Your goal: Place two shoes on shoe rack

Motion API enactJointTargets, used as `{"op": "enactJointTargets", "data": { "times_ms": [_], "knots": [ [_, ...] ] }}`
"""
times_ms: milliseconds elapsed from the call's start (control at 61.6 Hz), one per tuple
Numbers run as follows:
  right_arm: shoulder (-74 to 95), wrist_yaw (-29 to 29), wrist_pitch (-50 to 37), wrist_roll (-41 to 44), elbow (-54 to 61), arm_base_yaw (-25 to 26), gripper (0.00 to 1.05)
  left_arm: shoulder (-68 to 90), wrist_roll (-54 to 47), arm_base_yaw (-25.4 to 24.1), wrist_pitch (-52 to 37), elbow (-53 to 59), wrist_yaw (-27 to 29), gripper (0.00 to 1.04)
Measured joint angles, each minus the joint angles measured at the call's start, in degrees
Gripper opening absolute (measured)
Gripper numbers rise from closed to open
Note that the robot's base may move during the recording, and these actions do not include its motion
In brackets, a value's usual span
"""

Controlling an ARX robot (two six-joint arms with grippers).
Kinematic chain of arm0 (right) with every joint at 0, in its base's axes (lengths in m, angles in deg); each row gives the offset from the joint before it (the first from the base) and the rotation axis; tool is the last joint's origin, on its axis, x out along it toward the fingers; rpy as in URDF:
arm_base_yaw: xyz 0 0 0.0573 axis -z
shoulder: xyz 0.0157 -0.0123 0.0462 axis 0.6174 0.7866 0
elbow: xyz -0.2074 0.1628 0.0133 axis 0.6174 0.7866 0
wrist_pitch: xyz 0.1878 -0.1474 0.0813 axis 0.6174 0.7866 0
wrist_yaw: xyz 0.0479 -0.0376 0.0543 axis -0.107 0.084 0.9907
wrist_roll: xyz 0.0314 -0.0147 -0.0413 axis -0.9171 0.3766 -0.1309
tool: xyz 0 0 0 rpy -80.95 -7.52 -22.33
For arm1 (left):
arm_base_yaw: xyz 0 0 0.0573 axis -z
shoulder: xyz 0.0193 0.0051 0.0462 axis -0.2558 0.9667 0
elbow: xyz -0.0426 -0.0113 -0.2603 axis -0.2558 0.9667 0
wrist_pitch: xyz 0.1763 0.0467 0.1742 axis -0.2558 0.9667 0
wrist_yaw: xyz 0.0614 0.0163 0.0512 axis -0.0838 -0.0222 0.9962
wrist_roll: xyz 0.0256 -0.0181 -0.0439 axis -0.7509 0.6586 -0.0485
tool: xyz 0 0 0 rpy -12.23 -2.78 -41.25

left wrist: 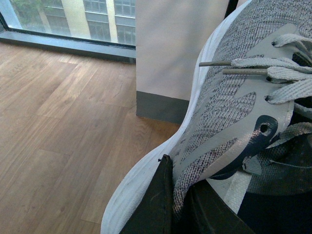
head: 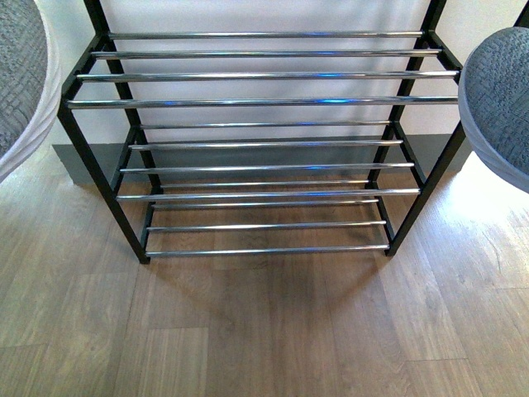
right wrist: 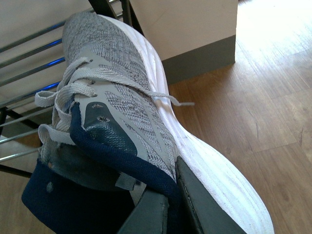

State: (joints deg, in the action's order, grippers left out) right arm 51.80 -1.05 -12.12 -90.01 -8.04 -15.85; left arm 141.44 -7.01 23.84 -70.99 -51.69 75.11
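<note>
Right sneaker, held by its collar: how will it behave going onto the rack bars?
Knit upper of the right sneaker looks soft, so the wall pinched by the right claw may flex and let the toe sag. Thick sole probably keeps it stiff lengthwise. Smooth round bars on the shoe rack could let it slide.

**Rack in the middle, a shoe up on either side**

So the tall black tube-frame shoe rack with silver bars is standing dead centre on the brown wood-plank floor, backing onto the pale wall. The left grey knit sneaker with the thick white sole is hanging off the floor at the rack's left. The right grey knit sneaker with the thick white sole is hanging at its right. Both are sitting nearer the robot than the rack. Each collar is sitting wedged inside its own arm's claw, the left gripper and the right gripper.
</note>
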Motion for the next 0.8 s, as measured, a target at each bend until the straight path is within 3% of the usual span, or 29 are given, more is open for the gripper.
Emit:
{"op": "enactJointTargets", "data": {
  "times_ms": [795],
  "knots": [
    [0.00,0.09,0.00,0.00,0.04,0.02,0.01,-0.04,-0.02,-0.02,0.00,0.09,0.15,0.02]
  ]
}}
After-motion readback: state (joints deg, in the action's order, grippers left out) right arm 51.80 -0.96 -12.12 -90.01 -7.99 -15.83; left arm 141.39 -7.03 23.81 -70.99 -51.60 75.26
